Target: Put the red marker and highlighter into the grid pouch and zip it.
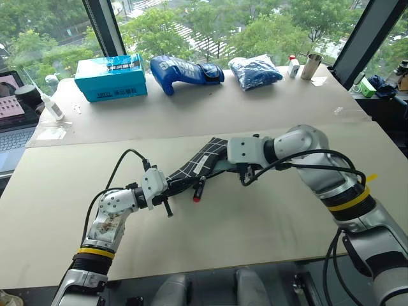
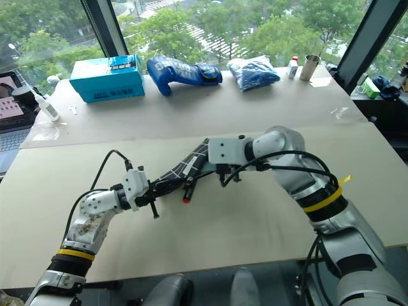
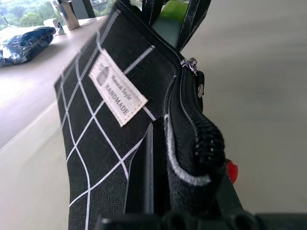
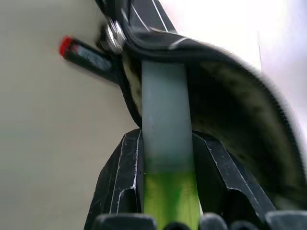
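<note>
- The left gripper (image 1: 167, 189) reaches level across the beige tabletop (image 1: 268, 223), clamped tight on one end of the black fabric grid pouch with white lines (image 1: 203, 160), holding it off the surface.
- The right gripper (image 4: 163, 158) angles down toward the pouch's open mouth, its fingers pinching the chunky highlighter with pale mint barrel and green cap (image 4: 165, 143), barrel tip inside the opening.
- The left wrist view shows the pouch's white label (image 3: 117, 87) and zipper (image 3: 192, 120).
- The slim black marker with a red end (image 4: 86, 53) pokes out from under the pouch beside the left gripper.
- Beyond, a teal box (image 1: 111, 76) and a blue glove (image 1: 185, 71) lie by the windows.
</note>
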`<state>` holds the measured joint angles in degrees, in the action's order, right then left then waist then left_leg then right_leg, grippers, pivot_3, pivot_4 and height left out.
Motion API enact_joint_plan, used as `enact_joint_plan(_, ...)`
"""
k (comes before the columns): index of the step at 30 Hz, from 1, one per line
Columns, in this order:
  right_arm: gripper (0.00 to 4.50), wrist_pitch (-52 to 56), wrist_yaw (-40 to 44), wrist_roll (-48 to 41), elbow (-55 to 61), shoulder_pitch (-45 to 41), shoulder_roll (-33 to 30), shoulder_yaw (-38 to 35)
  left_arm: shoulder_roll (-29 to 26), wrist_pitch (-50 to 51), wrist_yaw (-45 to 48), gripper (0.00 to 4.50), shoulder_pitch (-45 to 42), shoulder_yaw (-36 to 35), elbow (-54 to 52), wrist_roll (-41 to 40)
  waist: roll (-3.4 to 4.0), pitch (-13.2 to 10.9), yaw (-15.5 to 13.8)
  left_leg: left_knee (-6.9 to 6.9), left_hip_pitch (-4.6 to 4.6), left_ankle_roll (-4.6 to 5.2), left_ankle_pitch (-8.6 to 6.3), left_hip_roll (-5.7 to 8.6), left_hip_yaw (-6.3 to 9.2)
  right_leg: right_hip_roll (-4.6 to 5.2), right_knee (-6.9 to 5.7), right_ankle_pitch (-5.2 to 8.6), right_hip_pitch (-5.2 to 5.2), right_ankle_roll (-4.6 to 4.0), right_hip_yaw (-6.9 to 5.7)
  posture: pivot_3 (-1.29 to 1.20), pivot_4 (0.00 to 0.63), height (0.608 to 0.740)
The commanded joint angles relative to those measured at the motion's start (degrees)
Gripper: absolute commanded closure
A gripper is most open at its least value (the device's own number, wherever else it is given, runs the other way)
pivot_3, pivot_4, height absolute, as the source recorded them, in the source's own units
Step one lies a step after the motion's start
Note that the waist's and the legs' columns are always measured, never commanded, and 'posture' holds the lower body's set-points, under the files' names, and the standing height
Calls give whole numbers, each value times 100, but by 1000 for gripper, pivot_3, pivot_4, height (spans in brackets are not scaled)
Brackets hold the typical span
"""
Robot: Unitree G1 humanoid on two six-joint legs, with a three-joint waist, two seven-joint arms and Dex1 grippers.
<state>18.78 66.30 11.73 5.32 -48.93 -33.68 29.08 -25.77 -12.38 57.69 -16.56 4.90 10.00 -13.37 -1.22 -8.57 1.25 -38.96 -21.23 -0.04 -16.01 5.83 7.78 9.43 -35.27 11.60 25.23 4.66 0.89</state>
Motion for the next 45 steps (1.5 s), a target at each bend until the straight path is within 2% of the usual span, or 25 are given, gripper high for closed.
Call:
enact_joint_plan(1,3455,-841,-142,190,240,-138,242,241,44,-149,49,4500,-101,31,-86,-38,0,0,-14,-1,0,0,0,2,1,2,1,0,0,0,0,0,150,740)
enact_joint_plan(9,3455,-2340,-658,1470,-1077,-393,45,636,65,-133,49,4500,-176,-17,-52,-80,0,0,-14,-2,3,-2,1,3,-4,0,-1,0,-2,0,0,0,150,740)
enact_joint_plan(18,3455,-2373,-657,1339,-1501,-540,-399,-55,38,-88,33,4500,-63,-60,-137,-107,0,0,-22,-2,2,-3,2,4,-4,1,2,0,-4,0,0,0,150,740)
enact_joint_plan(25,3455,-2708,-749,1019,-990,-166,91,53,82,-30,21,4500,-234,-47,-87,-118,0,0,9,1,2,-3,2,0,-4,-2,0,0,-1,-1,0,0,150,740)
enact_joint_plan(27,2445,-2422,-624,784,-941,-104,213,-99,81,-27,15,4500,-232,-53,-98,-118,0,0,6,1,2,-3,2,1,-4,-1,0,0,-1,-1,0,0,150,740)
enact_joint_plan(31,1241,-1876,-586,468,-1030,-194,229,-532,69,-12,-6,4500,-189,-77,-151,-122,0,0,-5,-1,2,-3,2,2,-2,0,1,-1,-3,-1,1,0,150,740)
enact_joint_plan(34,167,-1534,-425,109,-1079,-296,20,-974,82,32,-79,4500,-152,-121,-193,-152,0,0,-23,-2,2,-3,2,3,-1,0,2,-1,-5,-2,1,0,150,740)
enact_joint_plan(37,36,-1007,-131,-566,-1005,-349,-243,-1564,146,176,-253,4500,-172,-251,-209,-288,0,0,-22,-1,2,-3,1,3,-1,0,3,-1,-5,-2,1,0,150,740)
enact_joint_plan(41,36,353,292,-1756,-587,-52,-664,-2460,282,524,-644,4500,-296,-640,-132,-624,0,0,-53,0,1,-2,1,3,1,1,6,-1,-6,-2,1,0,150,740)
enact_joint_plan(45,36,2492,-495,-1907,29,265,-471,-2531,171,652,-690,4500,-320,-880,-110,-722,0,1,-9,1,4,2,-2,-7,5,-6,4,-3,-6,-5,0,0,150,740)
